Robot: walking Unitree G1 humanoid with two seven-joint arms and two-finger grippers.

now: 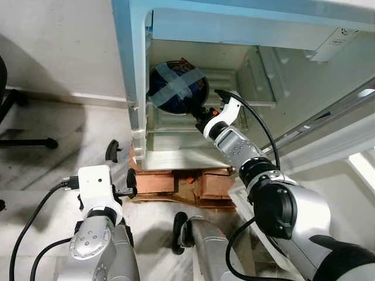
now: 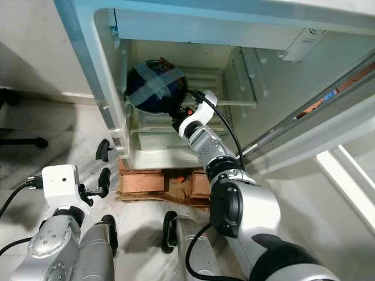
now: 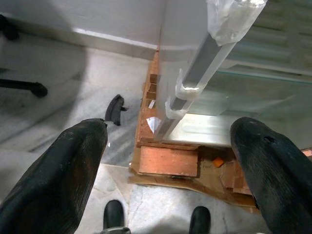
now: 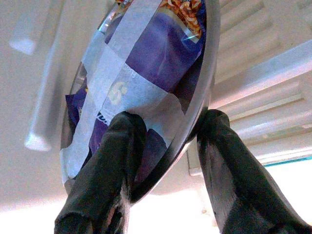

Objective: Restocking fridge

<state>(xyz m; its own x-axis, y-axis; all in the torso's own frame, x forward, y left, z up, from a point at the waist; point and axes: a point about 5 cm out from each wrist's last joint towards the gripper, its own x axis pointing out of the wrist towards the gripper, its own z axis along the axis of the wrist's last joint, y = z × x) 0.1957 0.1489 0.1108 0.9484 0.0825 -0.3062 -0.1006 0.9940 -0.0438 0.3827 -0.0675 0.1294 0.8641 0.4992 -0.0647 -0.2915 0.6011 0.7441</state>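
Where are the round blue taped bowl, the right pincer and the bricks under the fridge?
Round blue taped bowl (image 1: 176, 88), left eye view, tape cross.
Right pincer (image 4: 168, 146), right wrist view, between fingertips on bowl rim.
Orange bricks (image 1: 155, 181), left eye view, left brick's top.

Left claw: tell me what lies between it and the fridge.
Left wrist view: past the left claw, bare marble floor, then orange bricks under the fridge.

The fridge (image 2: 105, 105) stands open, its pale interior facing the robot. The right arm reaches far into it, and the right gripper (image 2: 176, 120) sits at the near edge of a round dark blue bowl (image 2: 153, 88) crossed with strips of pale tape, held over a shelf (image 2: 176, 126) on the left side of the compartment. Bricks (image 2: 146, 182) lie on the floor under the fridge. The left gripper (image 2: 104, 164) hangs low at the near left, its fingers apart.
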